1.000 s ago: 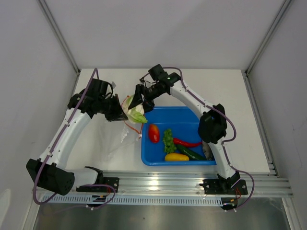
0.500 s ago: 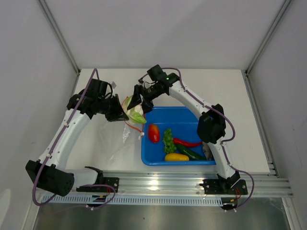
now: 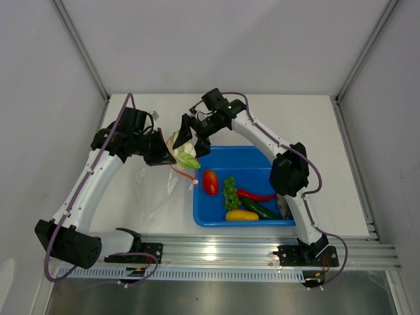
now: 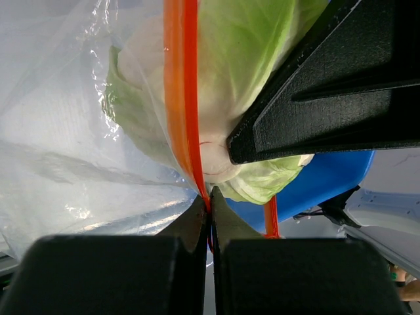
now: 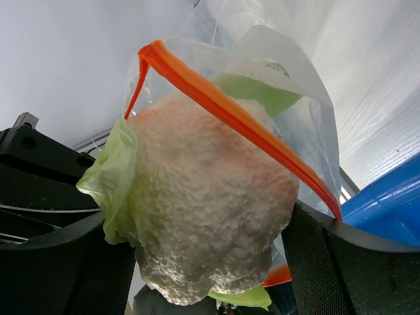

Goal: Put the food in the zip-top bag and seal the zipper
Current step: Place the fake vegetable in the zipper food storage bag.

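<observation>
My right gripper point(image 3: 186, 137) is open around the white cauliflower point(image 5: 210, 197) with its pale green leaves point(image 4: 249, 52), at the mouth of the clear zip-top bag point(image 3: 157, 187). My left gripper point(image 4: 210, 209) is shut on the bag's orange-red zipper point(image 4: 182, 98) and holds the mouth up; the bag hangs down to the table. The zipper point(image 5: 230, 115) runs across the cauliflower in the right wrist view. The red tomato point(image 3: 210, 182), green lettuce point(image 3: 230, 192), red chili point(image 3: 256, 195), yellow squash point(image 3: 241, 215), dark green cucumber point(image 3: 262, 210) and grey fish point(image 3: 283, 205) lie in the blue tray point(image 3: 230, 155).
The blue tray sits right of the bag, close under the right gripper. A metal rail point(image 3: 216, 252) runs along the table's near edge. Grey walls close in the table at the left, back and right.
The right gripper with the cauliflower has opened wider at the bag mouth. The left gripper has kept its hold on the zipper.
</observation>
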`<state>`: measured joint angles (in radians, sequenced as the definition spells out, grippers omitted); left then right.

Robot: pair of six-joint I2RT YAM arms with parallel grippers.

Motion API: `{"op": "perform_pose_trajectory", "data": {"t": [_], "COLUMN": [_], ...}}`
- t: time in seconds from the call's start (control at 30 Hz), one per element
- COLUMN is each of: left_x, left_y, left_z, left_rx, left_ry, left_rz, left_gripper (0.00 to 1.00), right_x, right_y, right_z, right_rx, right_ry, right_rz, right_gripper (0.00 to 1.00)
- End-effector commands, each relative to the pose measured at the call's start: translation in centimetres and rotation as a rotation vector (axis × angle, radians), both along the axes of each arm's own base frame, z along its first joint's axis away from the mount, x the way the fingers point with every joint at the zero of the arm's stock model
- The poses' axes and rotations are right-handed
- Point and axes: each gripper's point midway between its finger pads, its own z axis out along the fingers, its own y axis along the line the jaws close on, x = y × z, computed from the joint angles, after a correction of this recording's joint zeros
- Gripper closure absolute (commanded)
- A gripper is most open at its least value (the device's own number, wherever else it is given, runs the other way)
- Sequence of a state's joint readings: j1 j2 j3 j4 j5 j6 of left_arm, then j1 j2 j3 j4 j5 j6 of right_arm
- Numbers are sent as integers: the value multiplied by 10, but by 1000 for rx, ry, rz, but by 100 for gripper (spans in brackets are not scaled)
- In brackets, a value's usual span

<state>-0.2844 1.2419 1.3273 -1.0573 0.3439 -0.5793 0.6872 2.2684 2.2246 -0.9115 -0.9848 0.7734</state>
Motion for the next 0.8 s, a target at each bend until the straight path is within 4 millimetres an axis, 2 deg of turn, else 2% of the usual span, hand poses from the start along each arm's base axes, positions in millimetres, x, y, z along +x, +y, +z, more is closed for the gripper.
{"op": "perform_pose_trajectory", "data": {"t": [0.0,0.27,0.77], "left_x": [8,12,11], "left_y": [-3,-1,-4], "left_z": [21,23,23], "left_rx": [-19,-12,-35], "left_ry": [-63,-69,-58], "left_rz": [8,23,23], "left_gripper": [99,100,100], "right_x": [1,7,6], "right_y": [-1,-17,-17], "right_z": [21,6,19], "right_rx": [49,-30,-7], "right_ry": [-28,-62,-117], "right_rz": [15,-1,9], "right_gripper": [20,21,9]}}
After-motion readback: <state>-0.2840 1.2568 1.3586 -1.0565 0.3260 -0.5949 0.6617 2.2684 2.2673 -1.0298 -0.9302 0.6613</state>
